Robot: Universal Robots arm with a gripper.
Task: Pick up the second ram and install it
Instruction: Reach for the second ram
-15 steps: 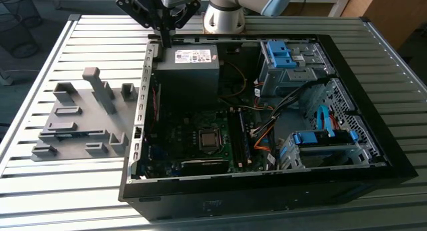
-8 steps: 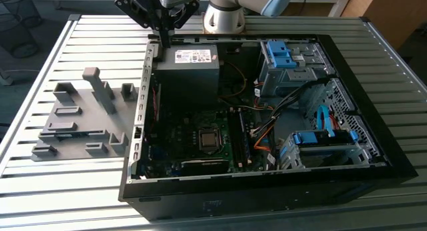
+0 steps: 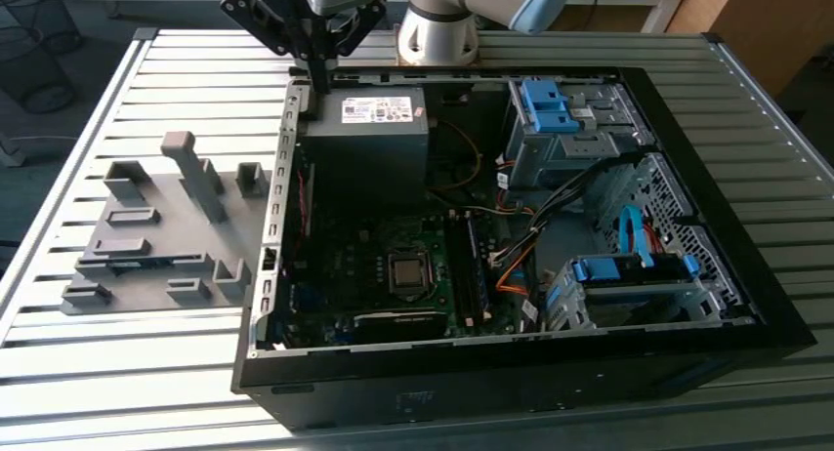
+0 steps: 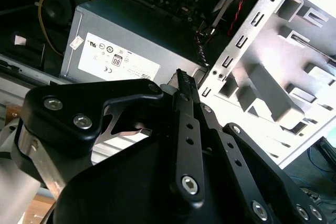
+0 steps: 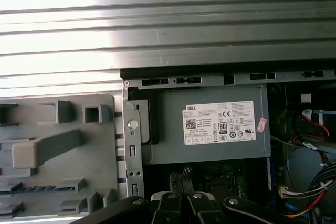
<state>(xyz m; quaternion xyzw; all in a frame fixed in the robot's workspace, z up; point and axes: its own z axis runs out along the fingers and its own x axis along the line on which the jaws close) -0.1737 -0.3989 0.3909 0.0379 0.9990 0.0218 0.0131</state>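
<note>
- Gripper [image 3: 316,82] hangs over the case's corner beside the power supply [image 3: 373,111], fingers drawn together with nothing between them.
- Grey holder tray [image 3: 156,238], on the exterior view's left, has what looks like the second ram [image 3: 128,264] lying low in a slot, well apart from the gripper.
- Upright posts [image 3: 195,178] stand near that slot; a skewed descent could strike them or tip the thin stick.
- Further right, the case wall [image 3: 279,212] and loose cables [image 3: 521,246] could snag it.
</note>
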